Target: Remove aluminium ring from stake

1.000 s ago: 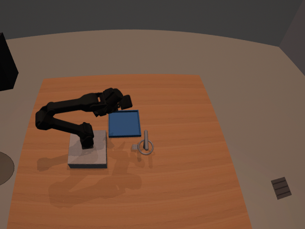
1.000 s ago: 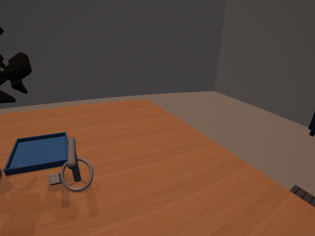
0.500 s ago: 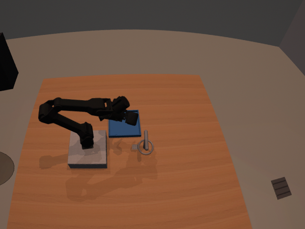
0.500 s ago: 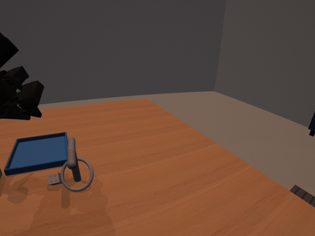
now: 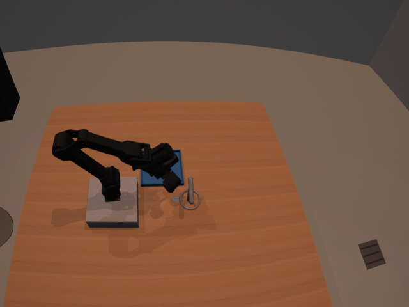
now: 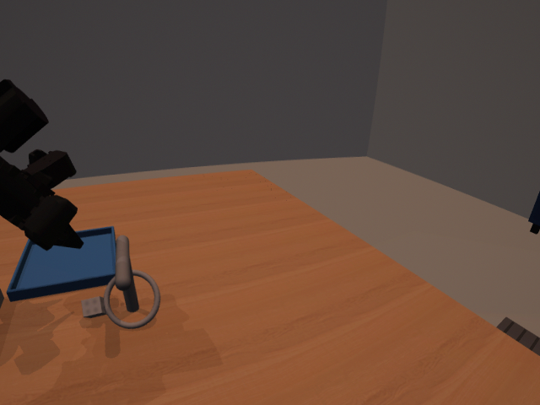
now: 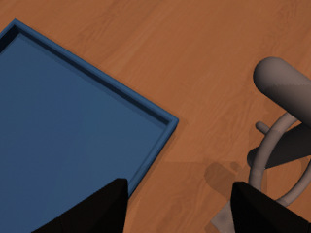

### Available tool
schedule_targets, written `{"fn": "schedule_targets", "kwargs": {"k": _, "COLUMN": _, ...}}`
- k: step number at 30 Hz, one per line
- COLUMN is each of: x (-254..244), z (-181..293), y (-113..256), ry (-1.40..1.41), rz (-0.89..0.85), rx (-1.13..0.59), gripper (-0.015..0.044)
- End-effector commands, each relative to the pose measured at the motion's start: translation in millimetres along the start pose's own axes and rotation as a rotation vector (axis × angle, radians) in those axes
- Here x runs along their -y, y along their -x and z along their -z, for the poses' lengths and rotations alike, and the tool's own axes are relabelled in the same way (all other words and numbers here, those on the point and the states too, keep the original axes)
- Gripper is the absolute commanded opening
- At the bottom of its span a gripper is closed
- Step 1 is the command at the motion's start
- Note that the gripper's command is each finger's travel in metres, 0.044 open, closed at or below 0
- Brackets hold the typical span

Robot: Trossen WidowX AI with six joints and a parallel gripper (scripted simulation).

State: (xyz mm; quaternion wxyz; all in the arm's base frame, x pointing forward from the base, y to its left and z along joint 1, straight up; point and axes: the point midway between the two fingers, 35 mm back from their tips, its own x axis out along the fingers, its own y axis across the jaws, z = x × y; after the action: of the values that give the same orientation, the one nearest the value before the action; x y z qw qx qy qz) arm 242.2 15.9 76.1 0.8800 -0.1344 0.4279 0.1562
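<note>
step in hand, by my read: approach. gripper (image 5: 172,190) (image 6: 82,245) (image 7: 179,190) is hovering above the table (image 5: 231,231) (image 6: 305,283) (image 7: 214,44), near the tray (image 5: 162,185) (image 6: 65,288) (image 7: 97,74) corner on the post side. jaws are standing about half open, holding nothing.

ring (image 5: 199,199) (image 6: 159,300) (image 7: 258,170) is circling the foot of the stake (image 5: 190,190) (image 6: 132,300) (image 7: 287,146), under the cross-bar (image 5: 190,185) (image 6: 123,261) (image 7: 287,89). its tab (image 5: 176,199) (image 6: 92,306) (image 7: 224,219) is sticking out on the arm-base side, outside the post. tray is sitting just beside, no ring in it. can't tell whether the ring is touching the post.

next move is calling for: coming across and down to the tab, lining the fingers up either side of it, then closing. tab is looking like the best handle, being blocky and clear of the post. wrist is probably needing a turn so one finger isn't landing on top of it.

after that, the ring is needing a lift plus tilting or sidestepping to get past the bar ends; a straight pull up is likely snagging. also watching for the gripper body knocking the bar on the way down. placing flat and letting go are both still to do.
</note>
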Motion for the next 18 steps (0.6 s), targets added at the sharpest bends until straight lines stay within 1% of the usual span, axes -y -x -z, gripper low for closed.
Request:
{"fn": "schedule_targets", "kwargs": {"k": 1, "x": 8.6, "z": 11.0, "y": -7.8, "ry": -0.104, "rz": 0.041, "rx": -0.037, "gripper": 0.02}}
{"fn": "schedule_targets", "kwargs": {"k": 14, "x": 36.5, "z": 53.0, "y": -26.9, "ry": -0.49, "rz": 0.214, "rx": -0.126, "gripper": 0.02}}
{"fn": "schedule_targets", "kwargs": {"k": 18, "x": 37.8, "z": 55.2, "y": -27.6, "ry": -0.509, "rz": 0.224, "rx": -0.129, "gripper": 0.02}}
